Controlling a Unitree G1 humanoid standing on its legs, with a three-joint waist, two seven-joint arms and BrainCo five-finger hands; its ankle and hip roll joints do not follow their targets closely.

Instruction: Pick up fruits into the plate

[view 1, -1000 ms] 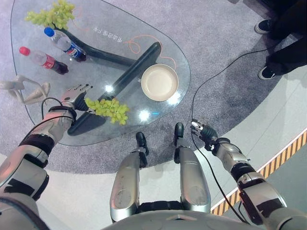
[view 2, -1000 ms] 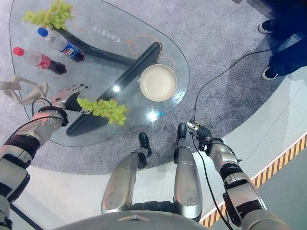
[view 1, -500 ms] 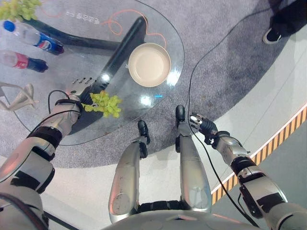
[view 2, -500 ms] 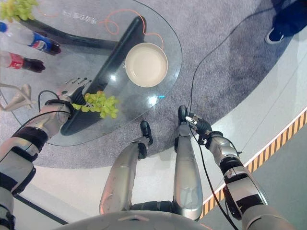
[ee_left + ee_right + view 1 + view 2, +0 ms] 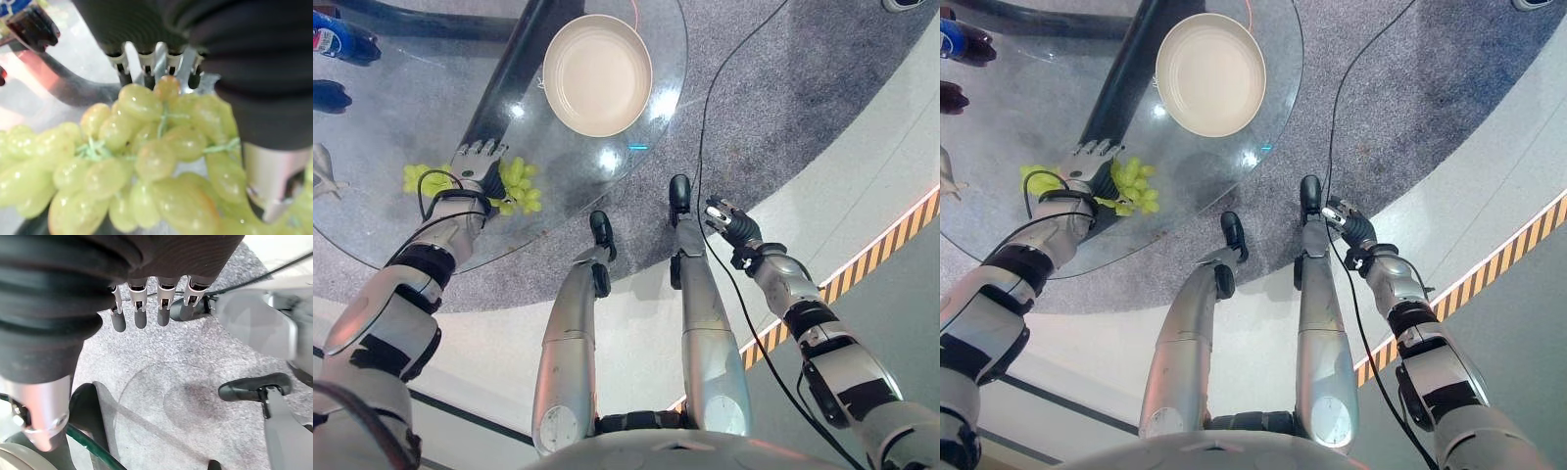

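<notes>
Green grapes (image 5: 509,184), one bunch, lie on the glass table (image 5: 401,137) near its front edge, and the left hand (image 5: 475,166) is right on top of them, fruit spilling out on both sides of it. From the wrist, the grapes press up against the palm, with the silver fingers (image 5: 146,61) reaching past the far side of the bunch; whether those fingers are curled round it I cannot tell. At the table's far left edge, two bottles (image 5: 337,44) peek in, one with a blue label, the print too cut off to read. Moving right, one cream plate (image 5: 597,73) sits bare on the glass, well apart from the grapes. Further right, off the table, the right hand (image 5: 729,220) hangs above the grey carpet (image 5: 783,117), fingers loosely straight, holding nothing.
</notes>
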